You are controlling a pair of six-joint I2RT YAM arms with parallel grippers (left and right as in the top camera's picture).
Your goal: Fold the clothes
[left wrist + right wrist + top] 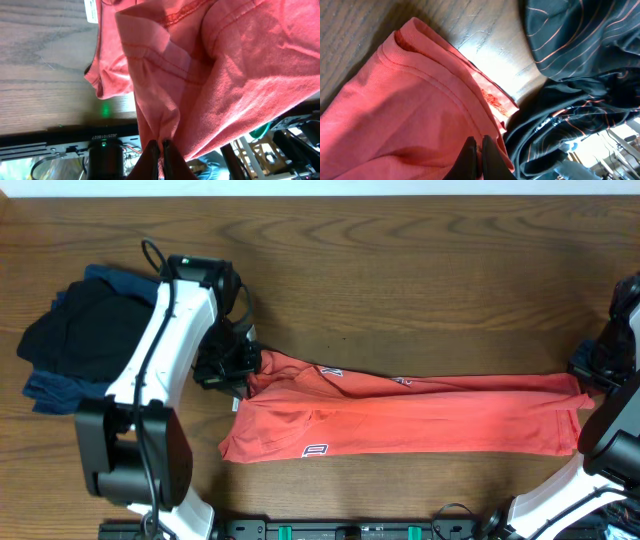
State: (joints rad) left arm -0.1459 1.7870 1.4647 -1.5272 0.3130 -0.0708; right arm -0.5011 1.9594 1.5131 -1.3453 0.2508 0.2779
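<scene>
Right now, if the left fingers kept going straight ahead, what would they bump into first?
The coral-red T-shirt: the left fingers are shut on a fold of it, and more shirt lies right ahead. The table is probably behind, though depth is unclear.

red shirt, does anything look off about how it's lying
The red shirt is pulled out into a long band, but its left end is bunched and creased in uneven layers by the left fingers, which pinch the fabric. The right end lies flatter.
</scene>
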